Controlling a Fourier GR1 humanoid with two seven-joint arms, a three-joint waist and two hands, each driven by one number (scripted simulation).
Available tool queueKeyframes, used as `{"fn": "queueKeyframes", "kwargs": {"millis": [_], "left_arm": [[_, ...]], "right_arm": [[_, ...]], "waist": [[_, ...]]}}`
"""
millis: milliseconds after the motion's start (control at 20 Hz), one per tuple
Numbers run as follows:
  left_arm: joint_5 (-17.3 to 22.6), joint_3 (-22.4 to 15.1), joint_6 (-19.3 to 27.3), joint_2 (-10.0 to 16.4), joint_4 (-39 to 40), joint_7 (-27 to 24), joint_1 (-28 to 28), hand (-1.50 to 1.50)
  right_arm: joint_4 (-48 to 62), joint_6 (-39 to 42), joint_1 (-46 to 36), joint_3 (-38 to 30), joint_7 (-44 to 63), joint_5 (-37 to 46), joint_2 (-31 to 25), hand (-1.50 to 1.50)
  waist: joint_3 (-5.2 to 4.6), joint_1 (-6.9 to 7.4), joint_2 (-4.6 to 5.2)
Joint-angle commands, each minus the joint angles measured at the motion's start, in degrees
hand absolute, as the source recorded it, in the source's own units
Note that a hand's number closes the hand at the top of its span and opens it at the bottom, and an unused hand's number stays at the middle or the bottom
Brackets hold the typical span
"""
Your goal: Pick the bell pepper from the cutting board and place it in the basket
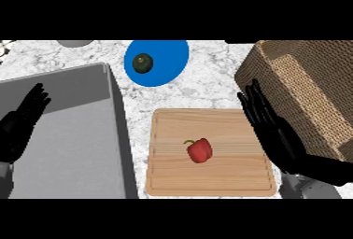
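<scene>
Head view: shows bell pepper [199, 150] lying near middle of cutting board [228, 126], stem toward 10 o'clock, touched by nothing. Not yet picked.

Right hand [267, 122] at 3 o'clock of pepper, over board's edge, fingers straight and released, pointing to 12 o'clock, holding nothing. Stands between pepper and basket [310, 88], likely so as to close in sideways and then carry only a short way.

Basket at 2 o'clock of pepper, just beside board.

Left hand [24, 116] at 9 o'clock edge of view, over grey tray [76, 140], fingers straight and relaxed; resting, out of the way.

Blue plate [169, 56] with dark green fruit [143, 63] at 11 o'clock of pepper, well apart; seemingly no part in task.

Next, by judgement: swing right hand toward 9 o'clock, curl round pepper.
</scene>
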Motion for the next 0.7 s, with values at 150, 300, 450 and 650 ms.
{"fn": "queueKeyframes", "kwargs": {"millis": [150,300,450,650], "left_arm": [[1.1,-0.2,-0.5,-1.9,-3.2,2.1,-0.5,0.0],[2.9,-1.4,-1.8,-2.0,-7.3,1.3,4.7,0.0],[3.5,-1.2,-0.9,-3.0,-8.7,1.7,7.1,0.0],[4.7,1.7,0.9,-2.0,-11.0,4.3,8.8,0.0]], "right_arm": [[6.5,10.2,-20.7,1.1,3.7,-0.6,-1.3,1.5],[-0.7,19.2,-28.4,8.8,0.0,10.9,-8.4,1.5],[-2.5,21.8,-30.7,17.0,-3.8,19.6,-6.5,-1.5],[-2.5,13.8,-26.3,24.4,-7.4,28.5,0.9,-1.5]], "waist": [[0.97,4.41,0.39],[0.42,6.71,-0.85],[0.85,4.35,-0.16],[1.1,0.34,-0.07]]}}
